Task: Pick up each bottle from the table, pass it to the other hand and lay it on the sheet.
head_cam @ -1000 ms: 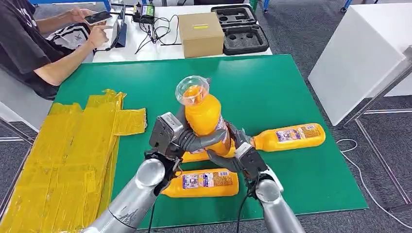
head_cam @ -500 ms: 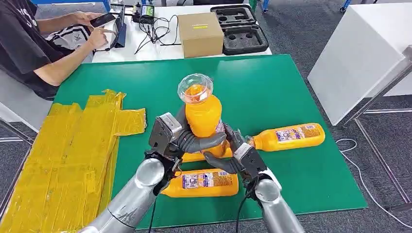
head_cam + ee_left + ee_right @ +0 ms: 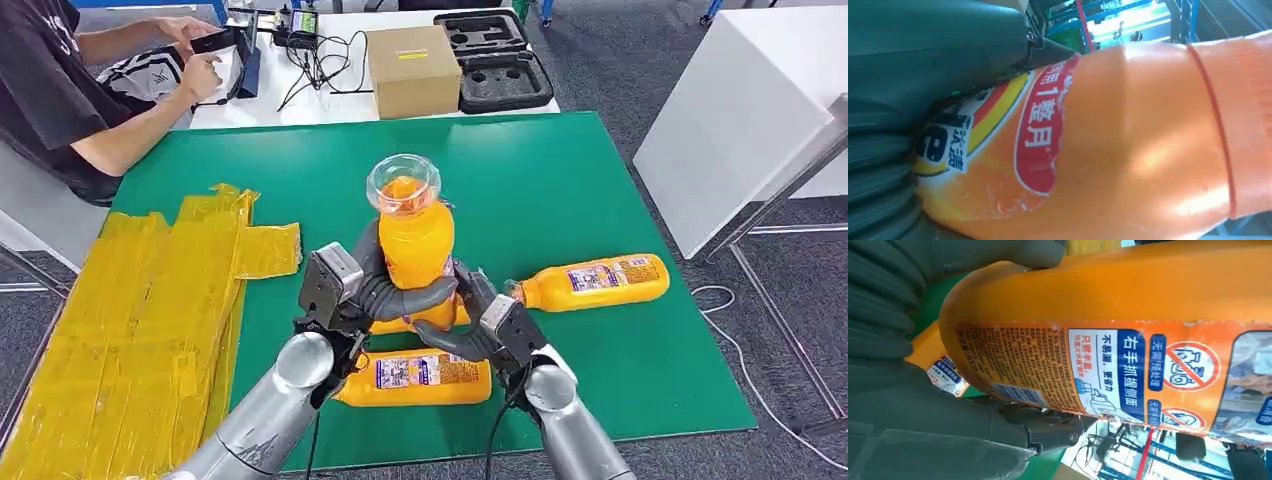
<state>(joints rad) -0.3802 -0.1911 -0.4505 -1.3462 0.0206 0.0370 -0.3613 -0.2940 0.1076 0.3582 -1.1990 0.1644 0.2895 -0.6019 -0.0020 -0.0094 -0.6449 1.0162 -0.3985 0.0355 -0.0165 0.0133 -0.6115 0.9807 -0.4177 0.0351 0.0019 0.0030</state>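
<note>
1. While both hands meet over the green mat (image 3: pixel 560 170), an orange bottle (image 3: pixel 415 245) stands upright between them, clear cap end up, raised above the table.
2. Left hand (image 3: pixel 375 285): fingers wrapped around the bottle's lower body from the left; it grips the bottle. Left wrist view shows the bottle (image 3: pixel 1128 145) pressed against the grey palm (image 3: pixel 903 75).
3. Right hand (image 3: pixel 470 320): fingers curl under and around the base of the same bottle from the right. Right wrist view shows dark fingers (image 3: pixel 1043 427) closed against the label (image 3: pixel 1108 375), thumb (image 3: pixel 998 252) on the far side. It holds the bottle too.
4. Second bottle (image 3: pixel 418 377) lies flat on the mat just under the hands, near the front edge.
5. Third bottle (image 3: pixel 590 281) lies flat to the right, cap toward the hands.
6. Fourth bottle (image 3: pixel 395 325) lies partly hidden behind the held one.
7. Yellow sheet (image 3: pixel 130 320) covers the left of the table, well apart from the held bottle.
8. Far side: person (image 3: pixel 60 90) seated with a phone (image 3: pixel 215 40), cardboard box (image 3: pixel 412 68), black foam case (image 3: pixel 495 58).
</note>
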